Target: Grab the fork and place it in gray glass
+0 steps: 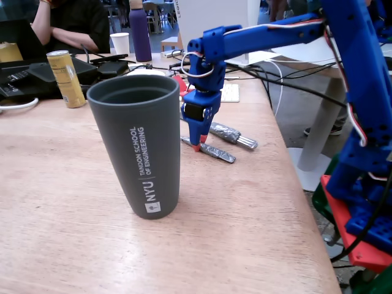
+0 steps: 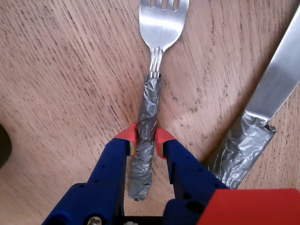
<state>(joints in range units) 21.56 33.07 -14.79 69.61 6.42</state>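
Gripper (image 2: pixel 146 140) is down at the wooden surface (image 2: pixel 65 84), its red-tipped fingers (image 2: pixel 127 136) pinching the fork (image 2: pixel 152 89) on the foil-wrapped handle, partway along; fork lies flat on the surface, tines pointing to the top edge of the wrist view; knife (image 2: pixel 262 112) lies just beside it on the right of that view, apart from the fork, blade angled up toward the right edge. Fixed view: gripper (image 1: pixel 197 146) points straight down behind the gray glass (image 1: pixel 139 150); glass stands upright on the surface, near the front, not touching the fork (image 1: pixel 211 150); yellow can (image 1: pixel 65 78) stands well behind, left.
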